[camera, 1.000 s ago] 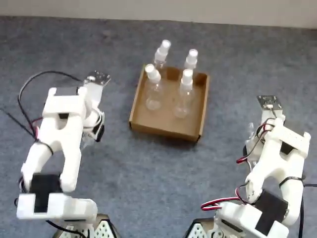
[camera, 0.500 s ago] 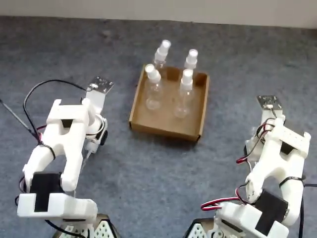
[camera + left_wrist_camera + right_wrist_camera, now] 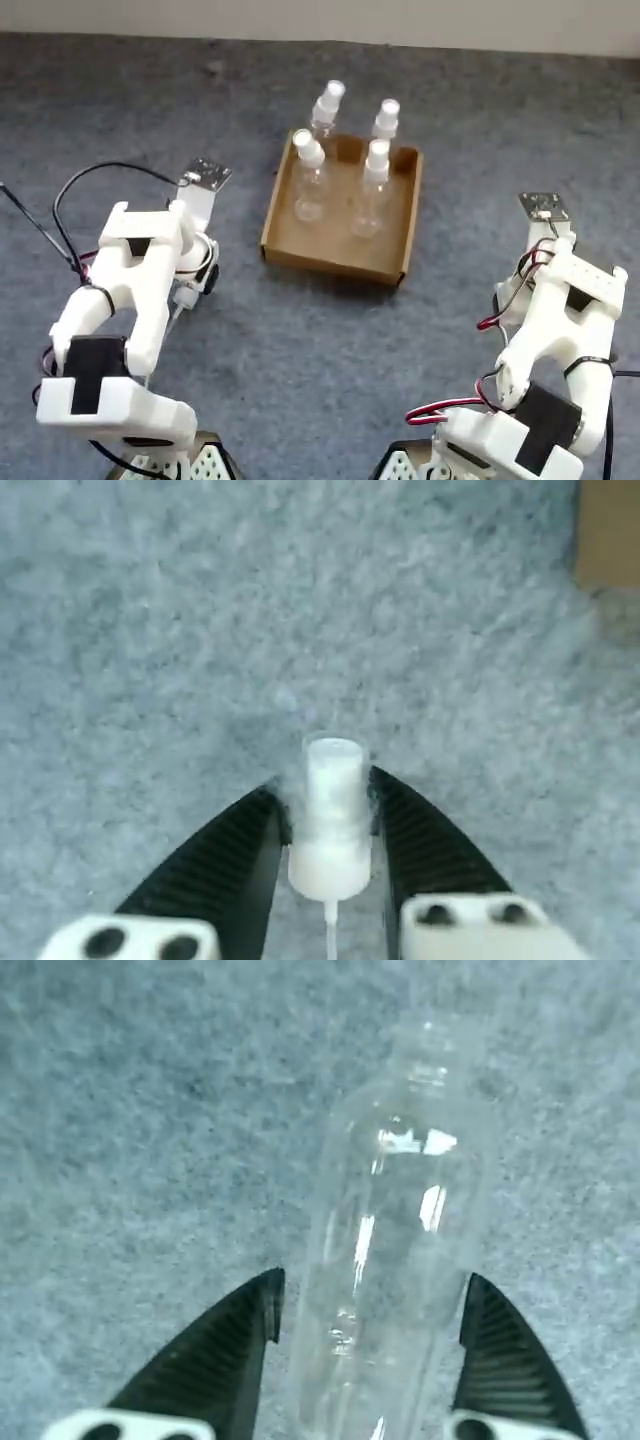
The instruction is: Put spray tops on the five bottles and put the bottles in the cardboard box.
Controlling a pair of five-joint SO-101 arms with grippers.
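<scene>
My left gripper (image 3: 328,790) is closing on a white spray top (image 3: 330,820), lying on its side on the grey carpet; from above this gripper (image 3: 186,293) sits left of the cardboard box (image 3: 338,258). My right gripper (image 3: 372,1282) is part open around a clear bottle (image 3: 395,1210) that has no top, its open neck pointing away from the wrist. From above, that gripper (image 3: 510,275) is right of the box. Two capped bottles (image 3: 310,180) (image 3: 372,190) stand inside the box. Two more capped bottles (image 3: 328,105) (image 3: 385,118) stand at its far wall; inside or behind, I cannot tell.
Grey carpet covers the whole table. A corner of the box (image 3: 610,530) shows ahead of the left gripper. Open carpet lies between the two arms in front of the box. Loose cables (image 3: 70,200) loop beside the left arm.
The left arm has shifted a little toward the front and right and come down to grasp the spray top. The right arm and the bottles by the box have stayed put.
</scene>
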